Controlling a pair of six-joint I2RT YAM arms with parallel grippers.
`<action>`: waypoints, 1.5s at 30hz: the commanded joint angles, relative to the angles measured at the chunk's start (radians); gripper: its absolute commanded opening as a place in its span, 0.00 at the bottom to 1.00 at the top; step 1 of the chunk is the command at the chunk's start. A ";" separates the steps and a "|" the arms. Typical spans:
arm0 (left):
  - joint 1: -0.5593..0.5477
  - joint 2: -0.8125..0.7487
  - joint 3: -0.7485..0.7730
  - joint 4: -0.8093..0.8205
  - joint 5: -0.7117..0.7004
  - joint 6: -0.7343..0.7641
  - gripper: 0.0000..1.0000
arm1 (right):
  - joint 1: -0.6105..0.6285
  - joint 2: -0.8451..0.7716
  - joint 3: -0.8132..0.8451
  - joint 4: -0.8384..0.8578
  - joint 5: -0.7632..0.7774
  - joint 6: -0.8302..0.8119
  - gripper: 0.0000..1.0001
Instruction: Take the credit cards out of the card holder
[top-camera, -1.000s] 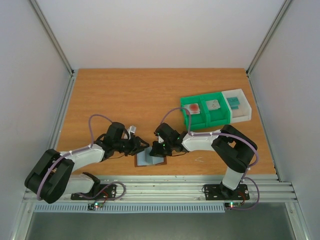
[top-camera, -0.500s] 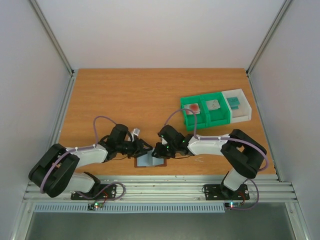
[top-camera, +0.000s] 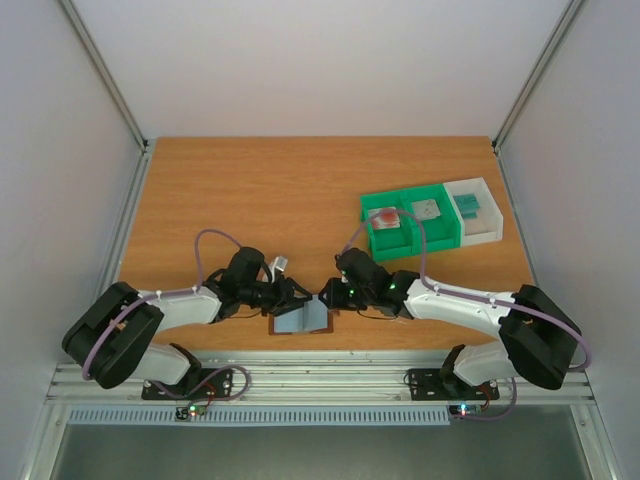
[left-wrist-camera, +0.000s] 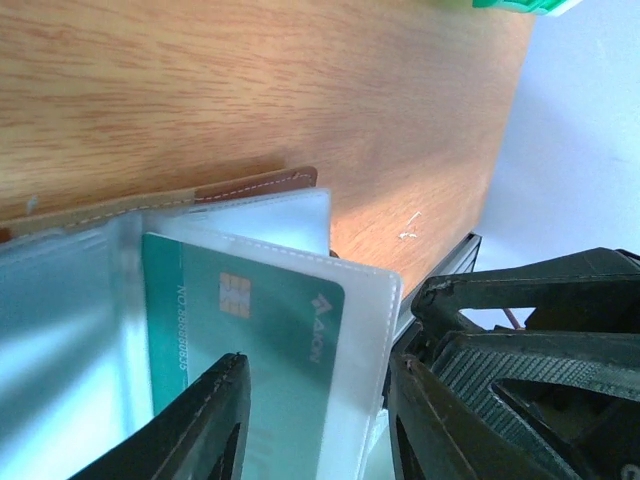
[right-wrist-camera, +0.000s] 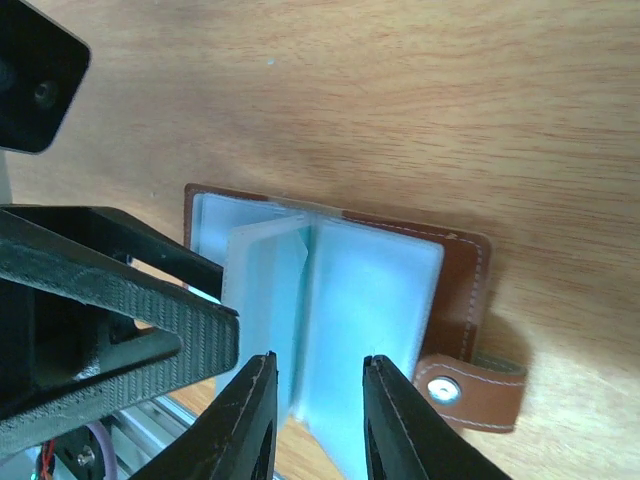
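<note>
The right arm has risen and drawn back, right elbow swung outward. The left claw (left-wrist-camera: 318, 385) is spread astride a clear sleeve (left-wrist-camera: 368, 300) holding a teal card (left-wrist-camera: 260, 330), its lower end cut off; contact unclear. The card holder (top-camera: 300, 321) lies open at the near edge of the counter (top-camera: 250, 190). The right claw (right-wrist-camera: 318, 372) is spread over blurred sleeves.

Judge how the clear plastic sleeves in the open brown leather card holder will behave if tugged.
Probably floppy: the clear plastic sleeves fan unevenly above the brown leather card holder, so they would likely bend with a pull. The holder looks thin and light, so it may drag along the wooden table. The teal chip card inside looks stiffer.
</note>
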 joint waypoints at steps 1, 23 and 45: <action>-0.006 0.015 0.030 0.052 -0.015 0.008 0.40 | 0.008 -0.035 -0.013 -0.054 0.066 -0.011 0.26; -0.005 0.010 0.038 -0.132 -0.137 0.129 0.40 | 0.008 0.106 0.039 -0.001 -0.066 -0.026 0.22; -0.005 0.075 0.008 0.006 -0.091 0.076 0.10 | 0.008 0.214 -0.028 0.054 -0.074 0.003 0.11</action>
